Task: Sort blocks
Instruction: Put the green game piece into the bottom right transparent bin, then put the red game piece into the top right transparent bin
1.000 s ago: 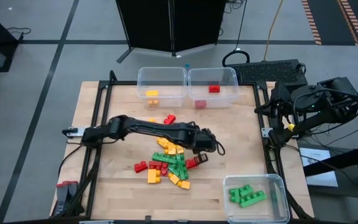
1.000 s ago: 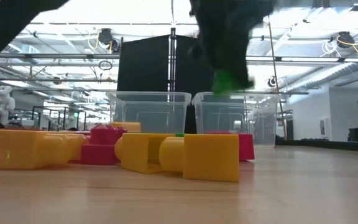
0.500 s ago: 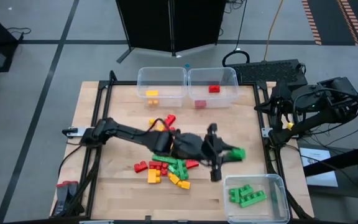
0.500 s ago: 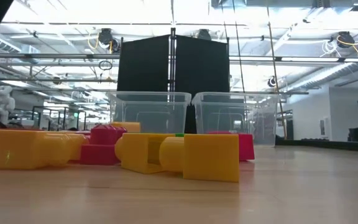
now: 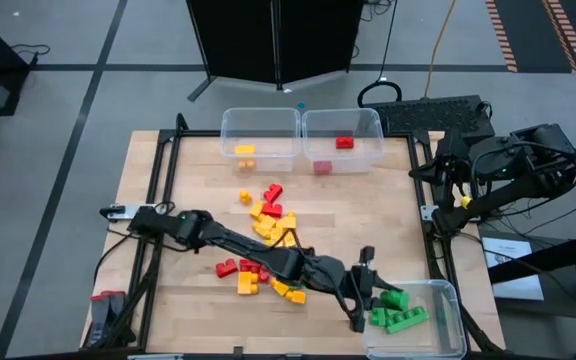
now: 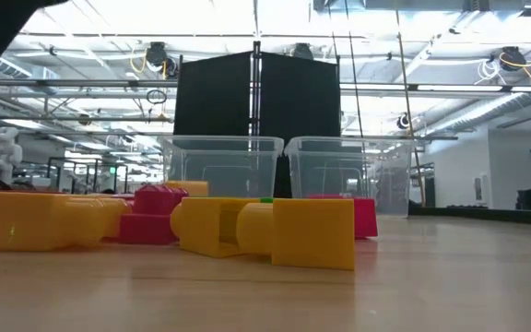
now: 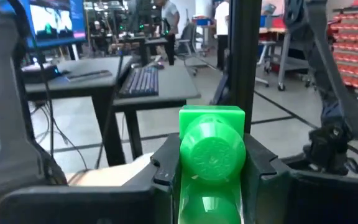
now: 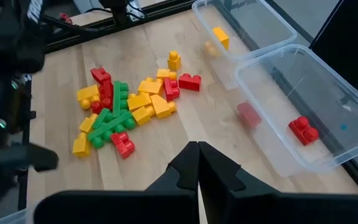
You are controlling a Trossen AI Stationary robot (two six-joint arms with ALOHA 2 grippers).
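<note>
High view shows a green block (image 5: 395, 298) pinched in the left gripper (image 5: 368, 290), held over the far-left part of the clear bin (image 5: 448, 292) at the table's front right corner; that bin already holds a cluster of green blocks (image 5: 398, 319). Left wrist view confirms the grip: the green block (image 7: 212, 149) sits clamped between the 2 dark fingers (image 7: 164, 168), studs facing the camera. Behind the arm, the loose pile of red, yellow and green blocks (image 5: 264, 262) lies spread around the middle of the wooden table (image 5: 388, 215). At the far edge stand 2 more clear bins side by side, the left one (image 5: 260, 139) with a yellow block inside, the right one (image 5: 342, 139) with red blocks. The right gripper (image 8: 197, 163) waits off the table's right side, its fingers pressed together.
</note>
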